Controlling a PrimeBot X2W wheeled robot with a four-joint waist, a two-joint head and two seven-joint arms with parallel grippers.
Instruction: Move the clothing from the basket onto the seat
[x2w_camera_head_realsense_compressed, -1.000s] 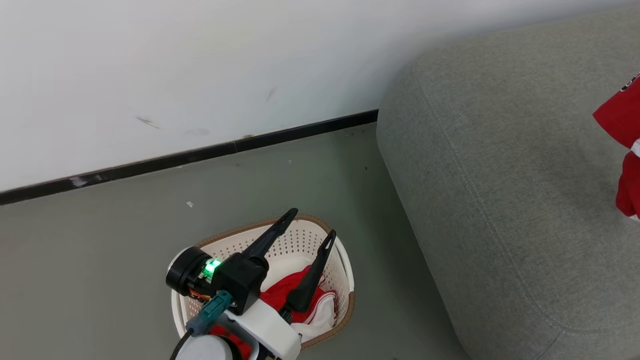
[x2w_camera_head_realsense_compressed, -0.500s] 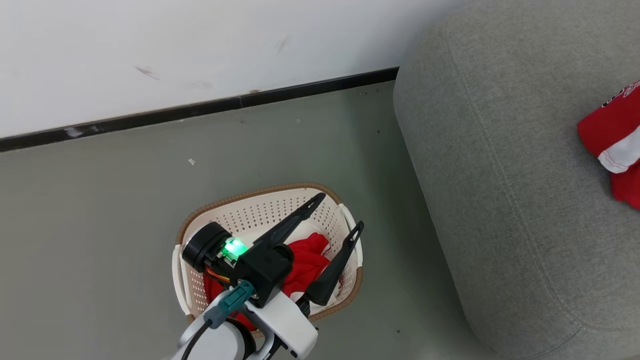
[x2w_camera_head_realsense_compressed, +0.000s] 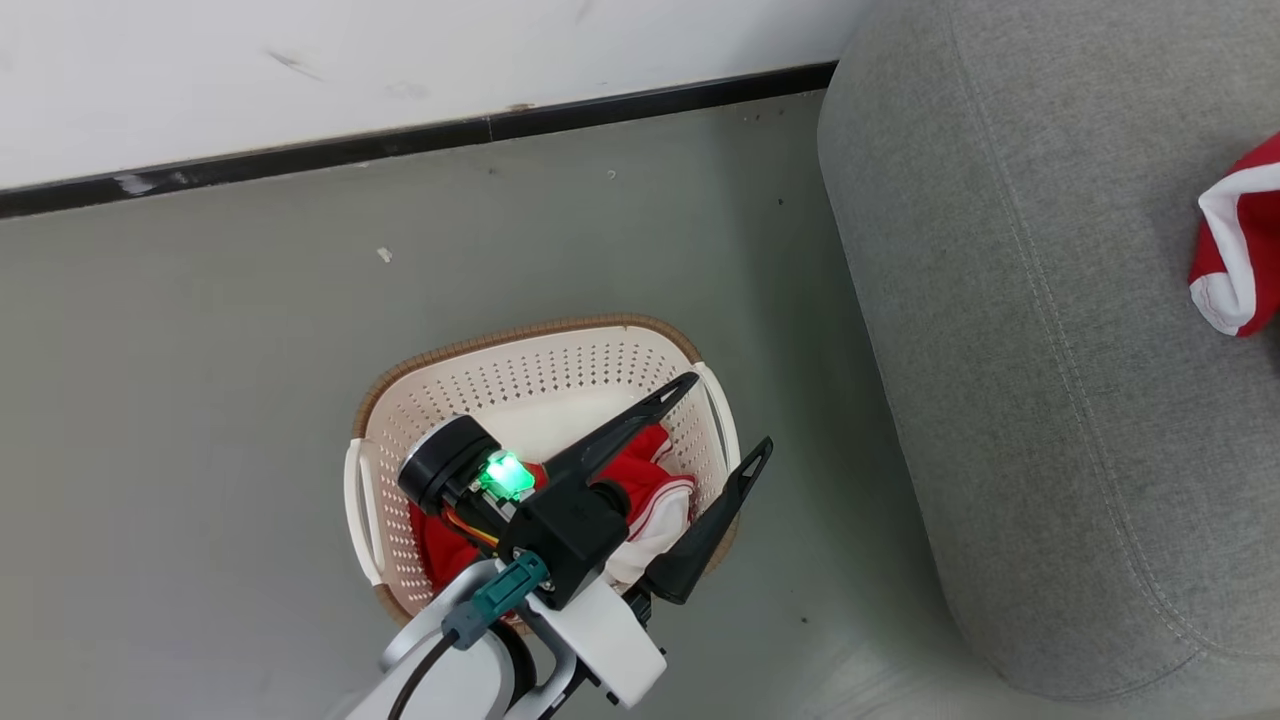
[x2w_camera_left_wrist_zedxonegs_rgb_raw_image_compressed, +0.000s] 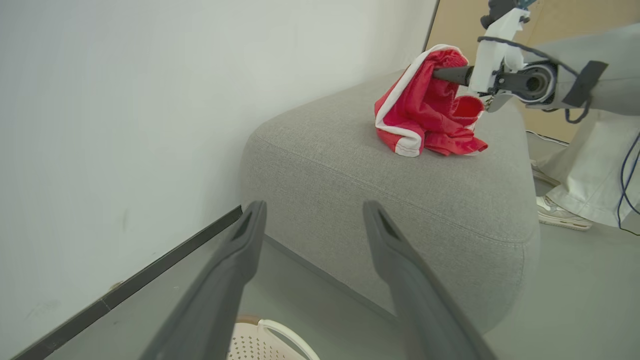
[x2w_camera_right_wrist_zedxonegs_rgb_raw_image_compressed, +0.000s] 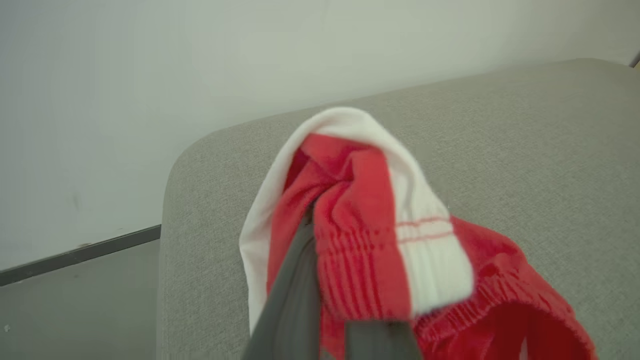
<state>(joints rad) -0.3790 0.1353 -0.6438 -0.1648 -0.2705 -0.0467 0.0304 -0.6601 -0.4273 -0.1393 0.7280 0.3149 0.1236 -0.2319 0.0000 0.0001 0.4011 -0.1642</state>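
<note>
Right pincer (x2w_camera_left_wrist_zedxonegs_rgb_raw_image_compressed: 450, 75) closed on red-and-white garment (x2w_camera_left_wrist_zedxonegs_rgb_raw_image_compressed: 425, 115) over sofa (x2w_camera_left_wrist_zedxonegs_rgb_raw_image_compressed: 400, 190), left pincer (x2w_camera_head_realsense_compressed: 727, 412) spread above basket (x2w_camera_head_realsense_compressed: 520, 335); released cloth may snag its fingers.

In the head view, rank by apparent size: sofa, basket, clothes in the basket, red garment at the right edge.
1. sofa
2. basket
3. Unranked: clothes in the basket, partly under the left claw; red garment, cut by the frame.

There is one basket (x2w_camera_head_realsense_compressed: 540, 350) and one sofa (x2w_camera_head_realsense_compressed: 1000, 350). There are two bunches of red clothes (x2w_camera_head_realsense_compressed: 655, 490): one in the basket, and another bunch (x2w_camera_left_wrist_zedxonegs_rgb_raw_image_compressed: 425, 115) on the sofa. How many pieces lie in the basket is hard to tell. There are two robot hands, the left hand (x2w_camera_head_realsense_compressed: 728, 412) and the right hand (x2w_camera_left_wrist_zedxonegs_rgb_raw_image_compressed: 452, 75). There are two shoes (x2w_camera_left_wrist_zedxonegs_rgb_raw_image_compressed: 560, 215).
</note>
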